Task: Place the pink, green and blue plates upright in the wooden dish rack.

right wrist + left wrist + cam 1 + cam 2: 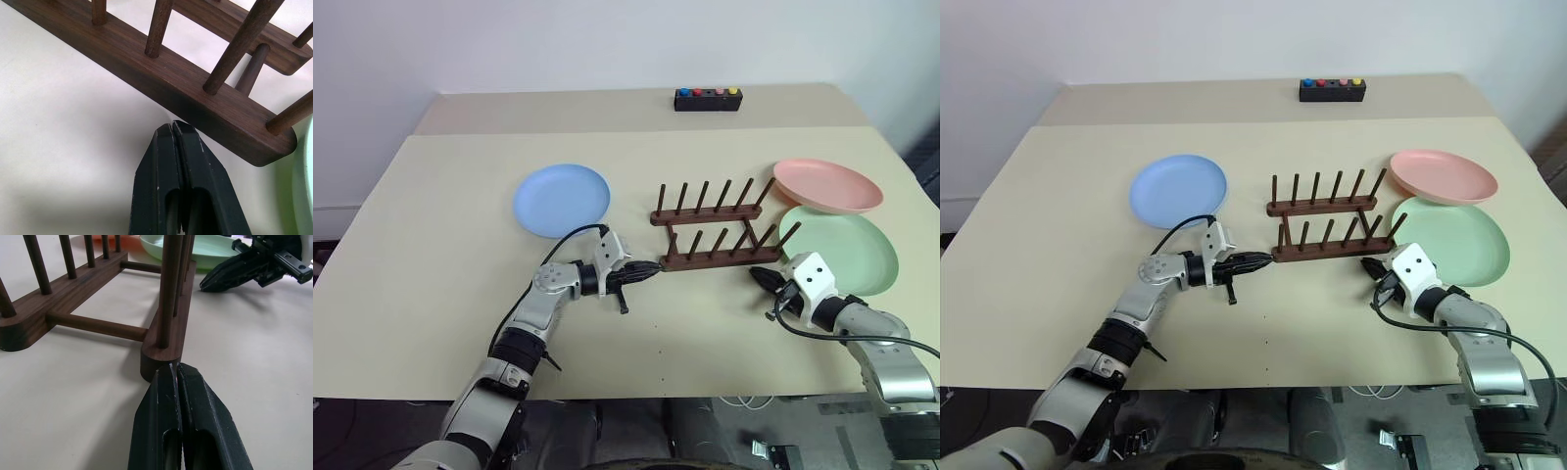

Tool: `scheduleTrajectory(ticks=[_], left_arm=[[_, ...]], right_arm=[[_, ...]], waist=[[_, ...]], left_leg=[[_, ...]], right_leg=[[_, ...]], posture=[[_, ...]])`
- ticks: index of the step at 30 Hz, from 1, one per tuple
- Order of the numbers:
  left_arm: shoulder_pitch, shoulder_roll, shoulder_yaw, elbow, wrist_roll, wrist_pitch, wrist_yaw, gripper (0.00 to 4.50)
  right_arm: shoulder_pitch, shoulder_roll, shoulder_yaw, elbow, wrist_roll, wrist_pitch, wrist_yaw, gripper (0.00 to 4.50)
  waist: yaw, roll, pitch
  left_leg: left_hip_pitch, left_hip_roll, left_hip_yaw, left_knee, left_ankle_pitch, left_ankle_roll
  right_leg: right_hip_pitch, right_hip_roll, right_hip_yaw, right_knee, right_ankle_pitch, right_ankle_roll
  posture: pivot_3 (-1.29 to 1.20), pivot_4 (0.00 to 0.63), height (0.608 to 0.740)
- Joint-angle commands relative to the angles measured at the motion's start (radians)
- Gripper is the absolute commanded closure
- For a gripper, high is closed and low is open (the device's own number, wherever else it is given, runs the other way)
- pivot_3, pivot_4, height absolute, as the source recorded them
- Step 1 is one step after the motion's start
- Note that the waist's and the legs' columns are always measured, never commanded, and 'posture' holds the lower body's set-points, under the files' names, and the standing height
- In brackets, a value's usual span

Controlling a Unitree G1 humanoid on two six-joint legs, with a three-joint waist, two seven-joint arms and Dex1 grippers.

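Black button box sits behind wooden dish rack.

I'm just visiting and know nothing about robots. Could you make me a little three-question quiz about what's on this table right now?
1. True or false: one of the plates already stands in the wooden dish rack.
2. Which plate lies alone on the side of the robot's left arm? A) pink plate B) green plate C) blue plate
3. Fill in: the left tool has its closed tips at one ____ of the rack's near rail.

Key
1. False: the pink plate, green plate and blue plate all lie on the table.
2. C.
3. End. The right tool, also shut, sits near the other end.
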Motion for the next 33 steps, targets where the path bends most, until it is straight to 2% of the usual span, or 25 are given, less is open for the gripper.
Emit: scheduleTrajectory(ticks=[1, 4, 6, 8, 14, 15, 23, 30, 33], left_arm=[[0.019, 0.034, 0.024, 0.03, 0.005, 0.012, -0.008, 4.42], [0.044, 0.071, 0.037, -0.023, -0.029, 0.037, -0.048, 4.42], [0.073, 0.112, 0.066, -0.082, -0.069, 0.058, -0.081, 4.5], [0.102, 0.162, 0.094, -0.131, -0.09, 0.065, -0.101, 4.5], [0.152, 0.266, 0.136, -0.235, -0.136, 0.106, -0.16, 4.5], [0.157, 0.276, 0.132, -0.246, -0.134, 0.11, -0.168, 4.5], [0.168, 0.254, 0.066, -0.315, -0.116, 0.127, -0.199, 4.5], [0.107, 0.161, -0.008, -0.261, -0.071, 0.099, -0.182, 4.5], [0.083, 0.124, -0.027, -0.23, -0.051, 0.081, -0.174, 4.5]], right_arm=[[0.021, -0.003, -0.005, -0.049, 0.013, 0.018, 0.009, 4.5], [0.083, -0.028, -0.029, -0.126, 0.049, 0.059, 0.045, 4.5], [0.147, -0.053, -0.074, -0.211, 0.096, 0.098, 0.073, 3.97], [0.208, -0.076, -0.135, -0.286, 0.146, 0.141, 0.093, 3.22], [0.274, -0.14, -0.285, -0.363, 0.182, 0.205, 0.104, 0.32], [0.271, -0.149, -0.301, -0.359, 0.176, 0.204, 0.104, 0.06], [0.173, -0.24, -0.312, -0.255, 0.046, 0.165, 0.06, 0.06], [0.042, -0.315, -0.264, -0.037, -0.088, 0.046, 0.018, 0.06], [-0.064, -0.363, -0.196, 0.091, -0.186, -0.022, -0.03, 0.06]], waist=[[-0.002, 0.0, 0.0], [-0.004, 0.0, 0.0], [-0.005, 0.0, 0.0], [-0.006, 0.0, 0.001], [0.0, -0.001, 0.002], [0.001, -0.001, 0.003], [0.003, -0.002, 0.003], [0.003, -0.002, 0.003], [0.0, -0.001, 0.003]], left_leg=[[0.0, 0.0, 0.0, 0.0, 0.0, 0.0], [0.0, 0.0, 0.0, -0.001, 0.0, 0.0], [0.0, 0.001, 0.0, -0.003, 0.0, 0.0], [0.0, 0.001, 0.0, -0.006, 0.0, 0.0], [-0.001, 0.001, 0.001, -0.007, 0.0, 0.0], [-0.001, 0.001, 0.001, -0.007, 0.0, 0.0], [-0.002, 0.001, 0.001, -0.007, 0.0, 0.0], [-0.002, 0.001, 0.001, -0.007, 0.0, 0.0], [-0.002, 0.0, 0.002, -0.007, 0.0, 0.0]], right_leg=[[0.0, 0.0, 0.0, 0.0, 0.0, 0.0], [-0.001, 0.0, 0.0, 0.0, 0.0, 0.0], [-0.002, 0.001, 0.0, 0.0, 0.0, 0.0], [-0.003, 0.001, 0.0, 0.0, 0.0, -0.001], [-0.004, 0.0, 0.001, -0.001, -0.001, -0.001], [-0.004, 0.0, 0.001, -0.001, -0.001, -0.001], [-0.005, 0.0, 0.0, -0.003, -0.001, -0.001], [-0.005, -0.001, 0.0, -0.003, -0.001, -0.001], [-0.005, -0.001, 0.001, -0.003, 0.0, -0.001]], posture=[[0.0, 0.15, 0.74], [0.0, 0.15, 0.74], [0.0, 0.15, 0.74], [0.0, 0.15, 0.74], [0.0, 0.15, 0.74], [0.0, 0.15, 0.74], [0.0, 0.15, 0.74], [0.0, 0.15, 0.74], [0.0, 0.15, 0.74]])
